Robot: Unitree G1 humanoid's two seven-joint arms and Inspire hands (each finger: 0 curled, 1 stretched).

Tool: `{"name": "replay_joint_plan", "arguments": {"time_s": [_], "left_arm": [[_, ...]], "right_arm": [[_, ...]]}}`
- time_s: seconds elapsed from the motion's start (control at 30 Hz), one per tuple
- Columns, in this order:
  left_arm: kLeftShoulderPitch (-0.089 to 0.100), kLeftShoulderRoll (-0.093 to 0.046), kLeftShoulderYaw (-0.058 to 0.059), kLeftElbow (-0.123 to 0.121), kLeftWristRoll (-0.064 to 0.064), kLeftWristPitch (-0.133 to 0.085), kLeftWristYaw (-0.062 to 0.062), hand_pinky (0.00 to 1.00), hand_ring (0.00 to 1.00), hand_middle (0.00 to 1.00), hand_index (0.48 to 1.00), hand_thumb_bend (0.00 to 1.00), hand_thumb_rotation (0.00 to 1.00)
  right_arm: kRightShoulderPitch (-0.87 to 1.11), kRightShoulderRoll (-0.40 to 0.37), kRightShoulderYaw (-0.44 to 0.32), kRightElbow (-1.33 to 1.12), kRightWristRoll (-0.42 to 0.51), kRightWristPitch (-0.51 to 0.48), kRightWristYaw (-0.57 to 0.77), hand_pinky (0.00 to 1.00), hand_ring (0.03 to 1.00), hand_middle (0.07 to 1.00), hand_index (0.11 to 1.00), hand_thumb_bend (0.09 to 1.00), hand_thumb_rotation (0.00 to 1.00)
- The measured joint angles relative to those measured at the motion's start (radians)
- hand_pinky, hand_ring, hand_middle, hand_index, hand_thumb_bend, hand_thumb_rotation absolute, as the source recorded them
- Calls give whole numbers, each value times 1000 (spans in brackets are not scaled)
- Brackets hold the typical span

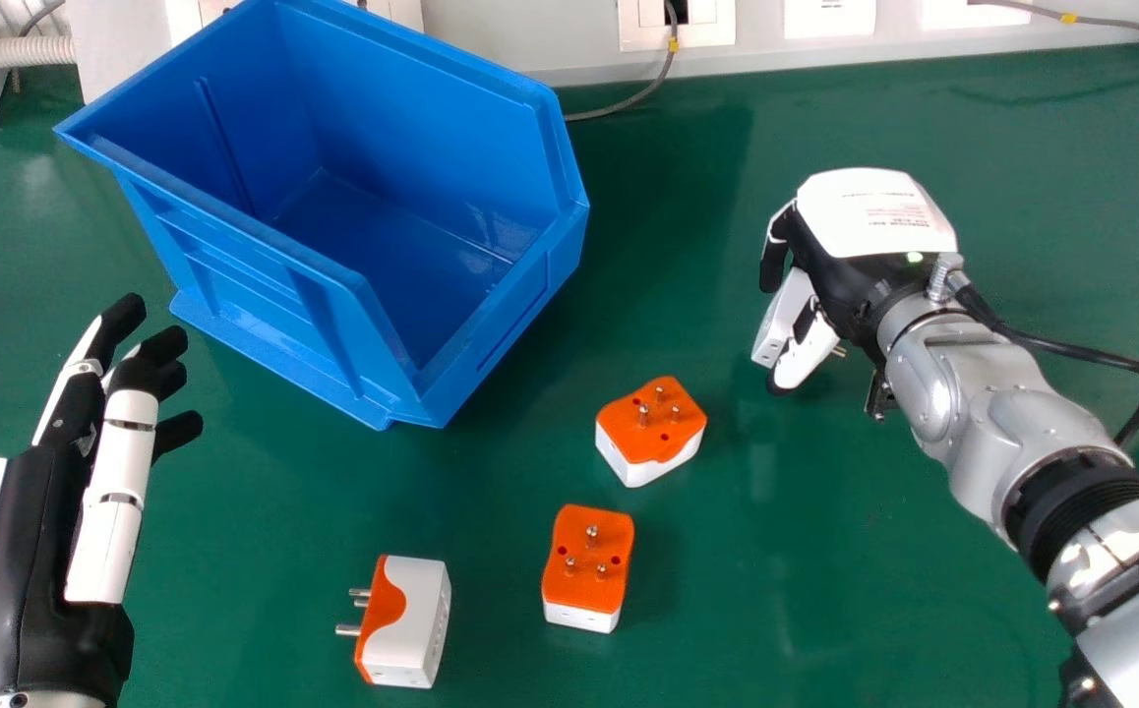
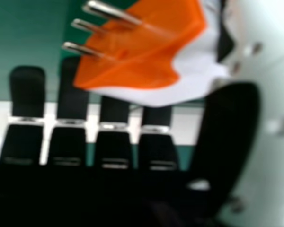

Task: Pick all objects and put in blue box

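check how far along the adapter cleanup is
Looks early. Done: nothing that shows; no adapter is visible in the blue box, though its near wall hides part of the floor. In hand: the right hand holds one orange-and-white adapter. Left: three on the green table, a far adapter and a middle adapter pins up, a third adapter pins sideways.

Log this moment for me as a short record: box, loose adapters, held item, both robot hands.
box: blue box, far left of the table
adapters on table: two prongs-up; one on its side, prongs pointing left
held item: orange-and-white adapter
right robot hand: right hand, gripping the held adapter, right of the box
left robot hand: left hand, open, near left edge
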State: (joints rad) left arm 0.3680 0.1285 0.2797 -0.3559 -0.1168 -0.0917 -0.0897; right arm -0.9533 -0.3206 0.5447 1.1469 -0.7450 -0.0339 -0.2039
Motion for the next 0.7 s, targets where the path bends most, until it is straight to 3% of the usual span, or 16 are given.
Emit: {"name": "replay_joint_plan", "arguments": {"time_s": [0.23,0.5,0.7], "left_arm": [[-25,0,-3,25,1,-1,0,818,889,883,918,325,890],[-61,2,-2,85,1,-11,0,819,889,884,918,323,891],[-86,4,-3,125,1,-35,-1,822,892,886,920,313,886]], "right_arm": [[11,-29,-15,-62,1,-33,-7,347,415,520,532,495,0],[26,-75,-57,-144,32,-48,17,349,410,513,538,494,0],[69,-108,-101,-285,49,-36,65,344,408,510,545,492,0]]}}
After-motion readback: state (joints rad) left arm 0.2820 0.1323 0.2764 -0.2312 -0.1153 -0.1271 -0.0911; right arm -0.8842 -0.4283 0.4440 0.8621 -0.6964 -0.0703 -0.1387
